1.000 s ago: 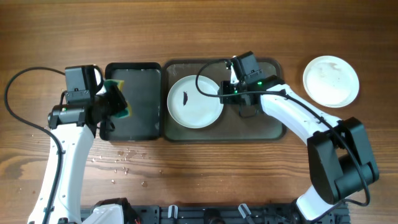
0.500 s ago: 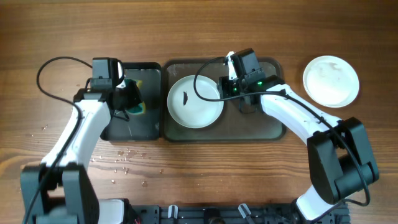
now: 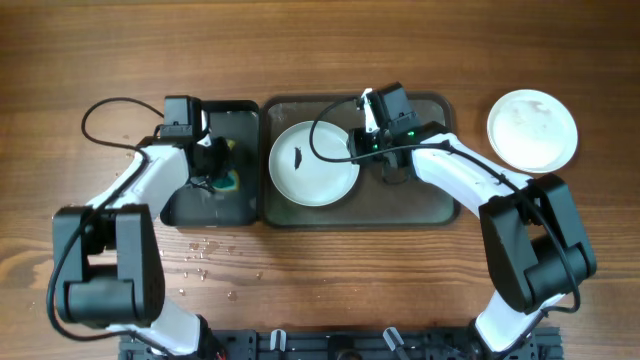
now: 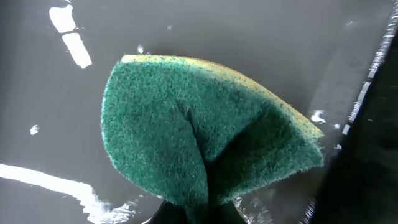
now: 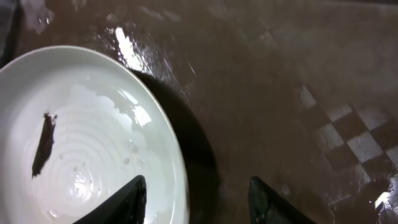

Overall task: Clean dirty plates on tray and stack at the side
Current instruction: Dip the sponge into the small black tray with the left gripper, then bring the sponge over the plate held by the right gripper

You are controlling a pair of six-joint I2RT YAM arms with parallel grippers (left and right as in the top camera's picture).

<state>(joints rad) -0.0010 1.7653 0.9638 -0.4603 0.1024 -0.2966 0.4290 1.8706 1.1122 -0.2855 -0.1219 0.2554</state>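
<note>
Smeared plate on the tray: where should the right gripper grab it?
Probably take the plate by its right rim, from the right: it lies flat and shallow, so only the raised edge offers a pinch. The right gripper sits open astride that edge.

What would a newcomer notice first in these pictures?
The round white plate with a black smear, lying on the left half of the large dark grey tray. Then the folded green sponge pinched in the left gripper over the smaller black tray.

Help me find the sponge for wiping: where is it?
Overhead, the sponge is pinched in the left gripper over the small black tray, left of the smeared plate.
</note>
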